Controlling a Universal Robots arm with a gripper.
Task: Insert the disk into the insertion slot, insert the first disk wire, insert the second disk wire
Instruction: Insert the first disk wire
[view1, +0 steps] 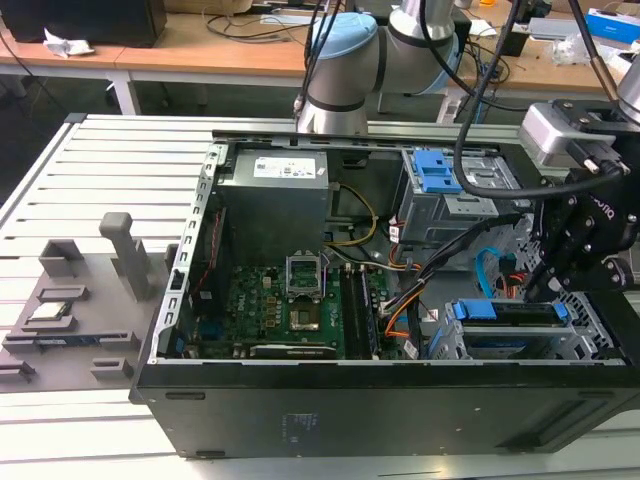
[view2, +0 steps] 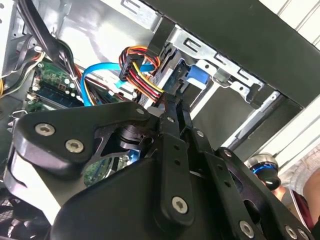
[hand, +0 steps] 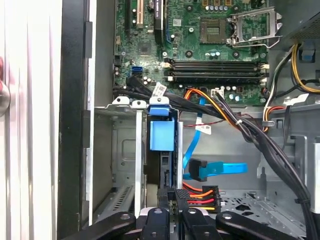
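Arm (view1: 340, 70) joints with pale blue caps rise behind the open computer case (view1: 400, 410) on the slatted worktop (view1: 100, 160). The wrist comes in from the exterior view's right. From there the gripper (view1: 528, 292) points steeply down into the case corner, beside the insertion slot (view1: 590, 335).

The disk (view1: 510, 312) sits inside that perforated cage, its blue carrier tab standing up at the cage mouth. In the first wrist view the disk (hand: 162, 132) runs edge-on between the metal walls of the insertion slot (hand: 122, 150).

In the second wrist view the gripper (view2: 172, 102) has its fingers pinched together on the black plug of the first disk wire (view2: 140, 75). That plug is pressed up against the disk's end in the first wrist view, where the gripper (hand: 172, 200) meets the first disk wire (hand: 200, 192). Whether it is fully seated cannot be told.

The second disk wire (hand: 220, 169) lies loose on the case floor just beside it, looping back toward the motherboard (hand: 200, 50).

A white label sits on the power supply (view1: 290, 170), and small white tags (hand: 159, 91) hang on the cables. Their print cannot be made out.
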